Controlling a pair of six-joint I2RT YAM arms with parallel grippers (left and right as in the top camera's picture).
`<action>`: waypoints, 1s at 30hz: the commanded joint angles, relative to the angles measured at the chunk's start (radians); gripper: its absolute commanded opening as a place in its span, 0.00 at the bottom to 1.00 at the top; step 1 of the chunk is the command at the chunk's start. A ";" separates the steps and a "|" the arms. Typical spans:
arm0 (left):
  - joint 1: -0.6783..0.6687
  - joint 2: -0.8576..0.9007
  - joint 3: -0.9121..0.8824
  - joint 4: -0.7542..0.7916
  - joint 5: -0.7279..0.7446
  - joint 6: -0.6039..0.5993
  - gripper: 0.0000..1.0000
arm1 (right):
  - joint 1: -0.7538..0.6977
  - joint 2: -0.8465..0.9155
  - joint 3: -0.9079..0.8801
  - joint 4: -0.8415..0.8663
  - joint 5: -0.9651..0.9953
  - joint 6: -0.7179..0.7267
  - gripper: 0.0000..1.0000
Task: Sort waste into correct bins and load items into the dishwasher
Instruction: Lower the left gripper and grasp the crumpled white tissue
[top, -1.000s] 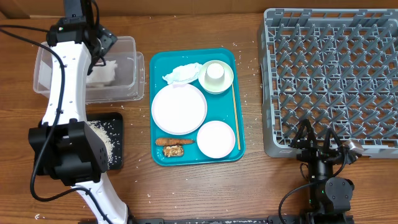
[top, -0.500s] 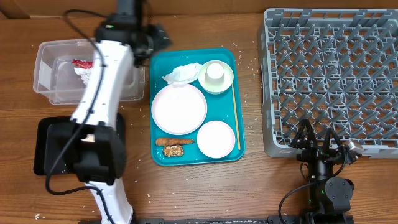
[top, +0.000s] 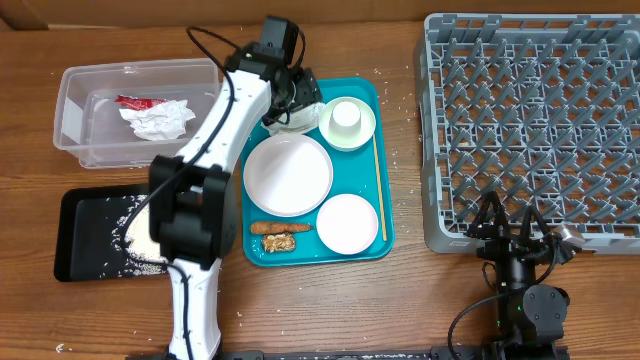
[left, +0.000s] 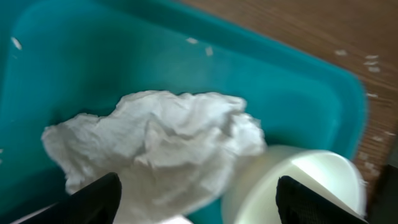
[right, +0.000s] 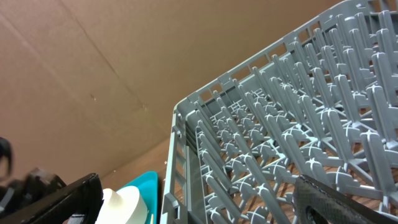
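My left gripper (top: 288, 105) hangs open over the back left corner of the teal tray (top: 385, 240), straddling a crumpled white napkin (left: 161, 143) without touching it; its fingers (left: 93, 199) stand wide. A small cup (top: 347, 117) sits in a bowl (top: 365, 135) beside it. On the tray also lie a flat plate (top: 288, 175), a second bowl (top: 347, 222), a carrot-like stick (top: 270, 227) and a brown chunk (top: 282, 242). The clear tub (top: 75, 115) holds a red wrapper (top: 133, 101) and another napkin (top: 158, 120). Rice (top: 145, 235) lies in the black tray (top: 80, 240). My right gripper (top: 515, 235) rests open before the grey rack (top: 535, 130).
A thin wooden stick (top: 377, 185) lies along the teal tray's right side. Loose rice grains (top: 395, 155) dot the table between tray and rack. In the right wrist view the rack (right: 280, 124) fills the right side, with the cup (right: 121, 202) at lower left.
My left arm has swung right from the clear tub to the teal tray's back left corner, leaving the wrapper and a napkin in the tub. The right arm has not moved.
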 joint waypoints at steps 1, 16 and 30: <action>0.013 0.046 0.001 0.025 -0.003 -0.064 0.80 | 0.005 -0.009 -0.010 0.006 -0.001 -0.011 1.00; 0.011 0.132 0.001 0.061 0.000 0.086 0.66 | 0.005 -0.009 -0.010 0.006 -0.001 -0.011 1.00; 0.011 0.153 0.001 0.042 -0.101 0.344 0.54 | 0.005 -0.009 -0.010 0.006 -0.001 -0.011 1.00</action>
